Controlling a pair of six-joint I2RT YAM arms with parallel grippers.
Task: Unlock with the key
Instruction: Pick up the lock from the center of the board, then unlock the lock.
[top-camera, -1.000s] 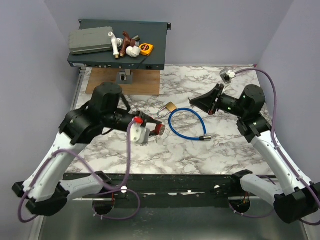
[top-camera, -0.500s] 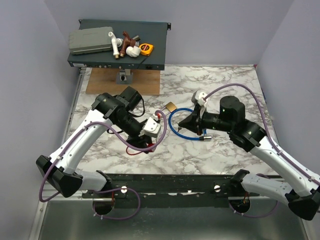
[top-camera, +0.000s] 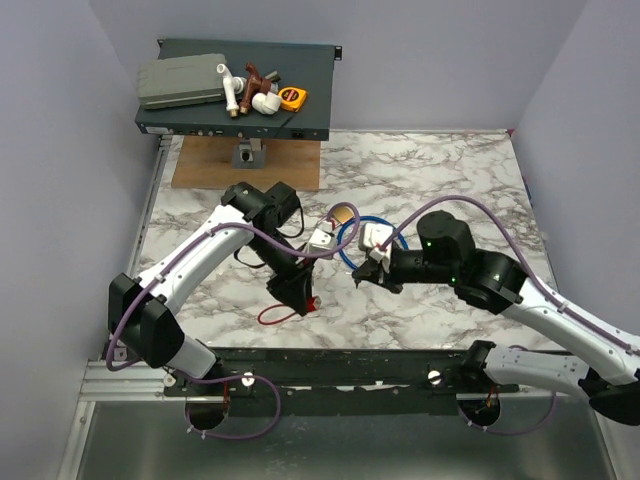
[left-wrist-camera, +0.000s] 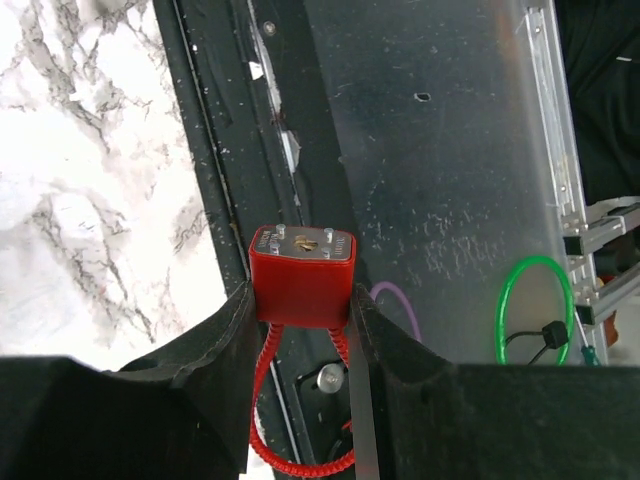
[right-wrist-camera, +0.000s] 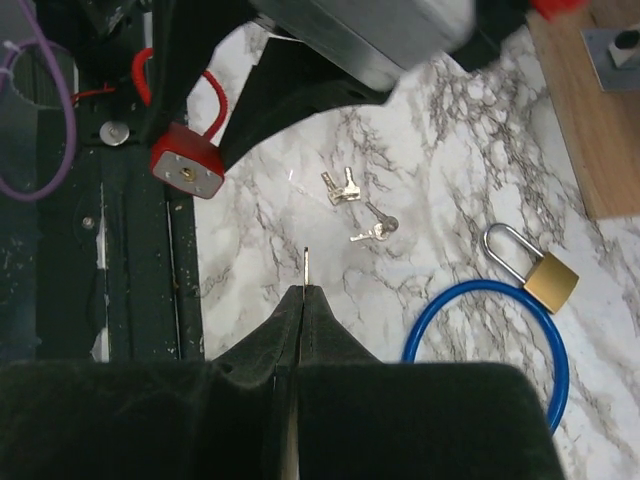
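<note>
While the left fingers (left-wrist-camera: 232, 335) clamp a red lock (left-wrist-camera: 301, 272) by its two sides, the lock's end face with the keyhole sticks out past the fingertips. A red cord (left-wrist-camera: 262, 395) loops from the back of the lock down between those fingers. Top view: the left fingers with the lock sit over the worktop, short of its near edge, tips pointing toward the robot's base.

Right fingers (right-wrist-camera: 318, 318) are pressed together on the key (right-wrist-camera: 305, 266); only its thin metal blade shows, poking straight out past the tips. Can't see the key's head, it is hidden inside the grip. The key tip is in the air above the worktop, not touching anything.

From the right wrist view the red lock is ahead of the right fingertips and off to their left, near but clearly apart from the key tip. The keyhole face is turned toward this camera.

Loose keys (right-wrist-camera: 343, 187) lie flat on the worktop just ahead of the right fingertips, and one more small key (right-wrist-camera: 372, 228) is a little closer to them on the right. A brass padlock (right-wrist-camera: 550, 282) lies to the right of the right fingers, shackle closed. A blue cable (right-wrist-camera: 450, 296) curves beside it, touching or nearly touching the padlock body, can't tell which.
</note>
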